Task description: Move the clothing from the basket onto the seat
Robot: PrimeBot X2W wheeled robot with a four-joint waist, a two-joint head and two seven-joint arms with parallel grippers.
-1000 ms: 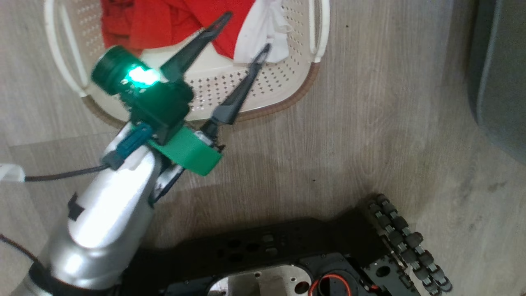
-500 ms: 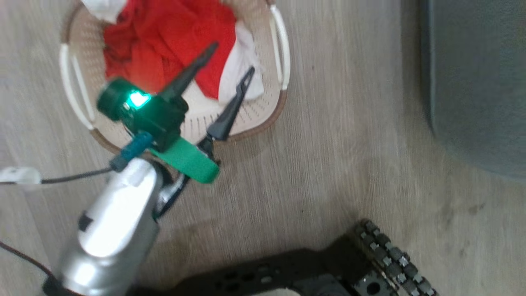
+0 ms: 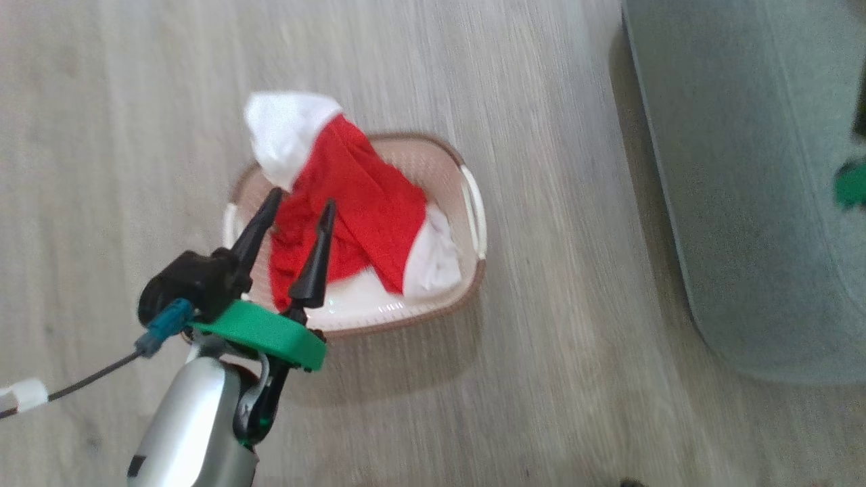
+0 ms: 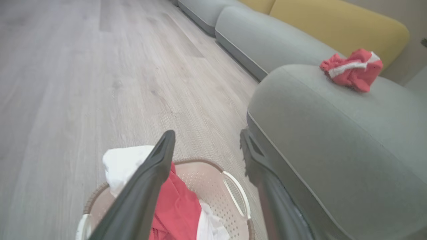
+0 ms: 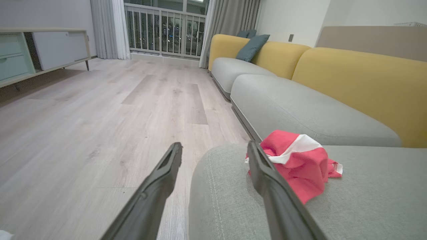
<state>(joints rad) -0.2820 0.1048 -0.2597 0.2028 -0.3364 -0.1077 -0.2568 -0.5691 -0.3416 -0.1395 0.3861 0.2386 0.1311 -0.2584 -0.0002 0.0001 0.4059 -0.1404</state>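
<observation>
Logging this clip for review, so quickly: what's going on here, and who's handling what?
A two-armed robot is moving red and white clothing from a basket on the floor to a grey seat. One garment lies bunched on the seat, just beside the open right gripper, which holds nothing. Most of the clothing is heaped in the basket. The left gripper hangs over that pile with its fingers spread, gripping nothing yet.

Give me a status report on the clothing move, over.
Left gripper open over basket, empty. Right gripper open; one red garment on seat. Remaining clothing in basket. No obstacle seen.
</observation>
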